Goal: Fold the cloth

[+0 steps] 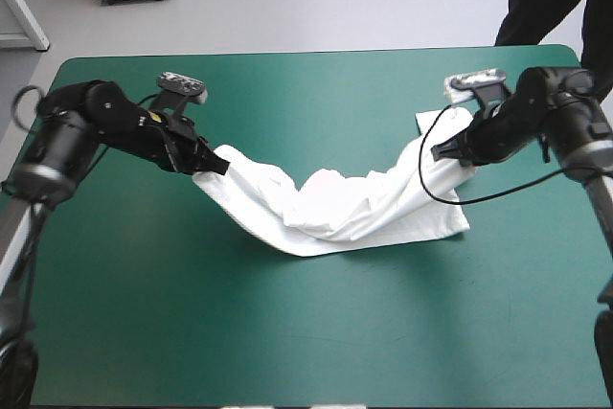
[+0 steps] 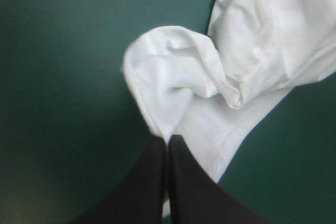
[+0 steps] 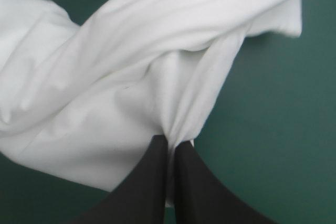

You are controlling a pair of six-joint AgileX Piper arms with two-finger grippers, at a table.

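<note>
The T-shirt (image 1: 335, 208) is stretched in a sagging band across the middle of the table (image 1: 287, 332), crumpled at its centre. One end is pinched in the all-but-closed left gripper (image 1: 215, 162) toward the table's left side. The other is pinched likewise by the right gripper (image 1: 442, 152) toward its right.

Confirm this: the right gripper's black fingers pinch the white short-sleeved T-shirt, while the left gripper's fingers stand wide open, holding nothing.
Wrong about the left gripper: the left wrist view shows its black fingers shut on the white short-sleeved T-shirt. The right gripper does pinch it.
</note>
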